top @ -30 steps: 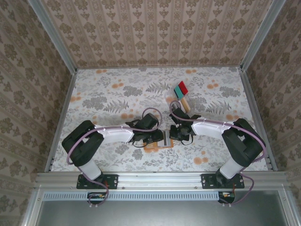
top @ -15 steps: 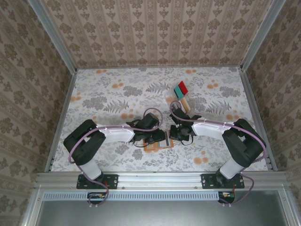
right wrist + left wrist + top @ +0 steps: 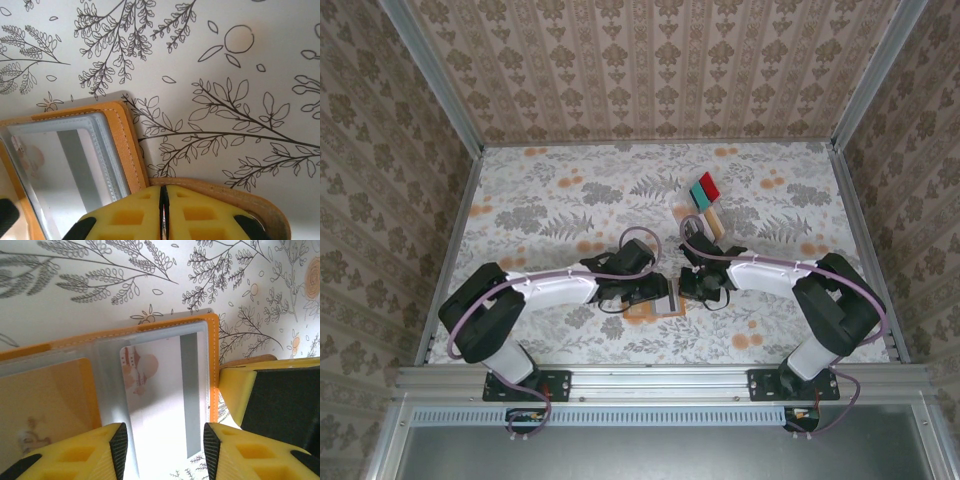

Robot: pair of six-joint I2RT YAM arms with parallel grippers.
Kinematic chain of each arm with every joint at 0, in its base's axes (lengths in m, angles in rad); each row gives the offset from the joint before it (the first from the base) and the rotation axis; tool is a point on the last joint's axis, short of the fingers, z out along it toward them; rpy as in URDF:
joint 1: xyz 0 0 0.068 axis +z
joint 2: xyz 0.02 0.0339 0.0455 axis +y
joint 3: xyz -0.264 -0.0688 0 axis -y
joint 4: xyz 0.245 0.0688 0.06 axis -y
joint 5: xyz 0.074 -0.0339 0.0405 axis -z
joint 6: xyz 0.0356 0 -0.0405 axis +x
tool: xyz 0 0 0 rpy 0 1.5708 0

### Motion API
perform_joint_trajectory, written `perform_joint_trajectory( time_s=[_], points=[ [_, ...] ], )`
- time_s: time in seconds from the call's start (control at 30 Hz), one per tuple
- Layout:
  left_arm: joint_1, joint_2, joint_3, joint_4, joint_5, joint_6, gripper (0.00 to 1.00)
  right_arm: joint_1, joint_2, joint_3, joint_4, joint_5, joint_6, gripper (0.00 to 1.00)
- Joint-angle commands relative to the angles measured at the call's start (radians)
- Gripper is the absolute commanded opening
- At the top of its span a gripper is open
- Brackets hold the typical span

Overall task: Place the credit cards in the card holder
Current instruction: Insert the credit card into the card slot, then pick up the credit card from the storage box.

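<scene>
The orange-tan card holder (image 3: 214,365) (image 3: 653,313) lies open on the flowered table, near the front between both arms. A white credit card (image 3: 160,390) with a grey stripe lies in its clear right sleeve. A beige card (image 3: 45,400) sits in the left pocket. My left gripper (image 3: 165,432) stands open above the white card, one finger at each long edge (image 3: 663,293). My right gripper (image 3: 164,189) is shut, its tips on the holder's tan flap (image 3: 235,192) beside the holder's right edge (image 3: 127,145). Red (image 3: 709,184), teal (image 3: 700,193) and beige (image 3: 713,216) cards lie farther back.
The right gripper's yellow finger (image 3: 270,400) sits close to the left gripper's right finger, just past the holder's edge. Patterned walls and metal posts (image 3: 468,190) close in the table on three sides. Both arm bases stand at the near rail (image 3: 650,380).
My left jaws have spread wider around the white card, and the left arm's elbow has swung out to the left. The right gripper has stayed shut in place.
</scene>
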Motion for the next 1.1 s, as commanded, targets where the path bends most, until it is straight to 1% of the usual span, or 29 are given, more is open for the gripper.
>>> perform_joint_trajectory(
  time_s=[0.0, 0.13, 0.23, 0.3, 0.4, 0.5, 0.57, 0.67, 0.73, 0.8, 0.93, 1.07],
  points=[
    [0.002, -0.035, 0.017, -0.079, -0.054, 0.040, 0.48, 0.007, -0.029, -0.012, -0.029, -0.007, 0.017, 0.13],
    [0.010, -0.049, 0.010, -0.099, -0.067, 0.049, 0.48, 0.007, -0.054, -0.003, -0.030, -0.016, 0.020, 0.17],
    [0.014, -0.072, 0.008, -0.133, -0.105, 0.060, 0.48, 0.006, -0.089, 0.027, -0.064, 0.002, -0.003, 0.20],
    [0.018, -0.099, 0.007, -0.134, -0.111, 0.077, 0.48, 0.005, -0.115, 0.059, -0.109, 0.027, -0.030, 0.22],
    [0.021, -0.144, 0.003, -0.135, -0.133, 0.105, 0.54, 0.005, -0.148, 0.127, -0.183, 0.073, -0.091, 0.26],
    [0.034, -0.185, -0.011, -0.141, -0.171, 0.117, 0.55, 0.005, -0.154, 0.208, -0.269, 0.141, -0.167, 0.30],
    [0.051, -0.211, -0.027, -0.141, -0.183, 0.117, 0.56, 0.005, -0.133, 0.278, -0.337, 0.204, -0.221, 0.31],
    [0.073, -0.264, -0.058, -0.137, -0.200, 0.111, 0.59, 0.005, -0.071, 0.385, -0.441, 0.336, -0.289, 0.34],
    [0.088, -0.300, -0.077, -0.138, -0.215, 0.112, 0.63, 0.005, -0.011, 0.455, -0.502, 0.437, -0.329, 0.35],
    [0.105, -0.333, -0.092, -0.146, -0.223, 0.113, 0.66, 0.005, 0.051, 0.525, -0.550, 0.510, -0.367, 0.36],
    [0.137, -0.389, -0.121, -0.148, -0.224, 0.118, 0.72, 0.004, 0.166, 0.637, -0.595, 0.572, -0.436, 0.36],
    [0.161, -0.421, -0.137, -0.151, -0.215, 0.122, 0.75, 0.001, 0.262, 0.716, -0.618, 0.625, -0.475, 0.37]
  ],
)
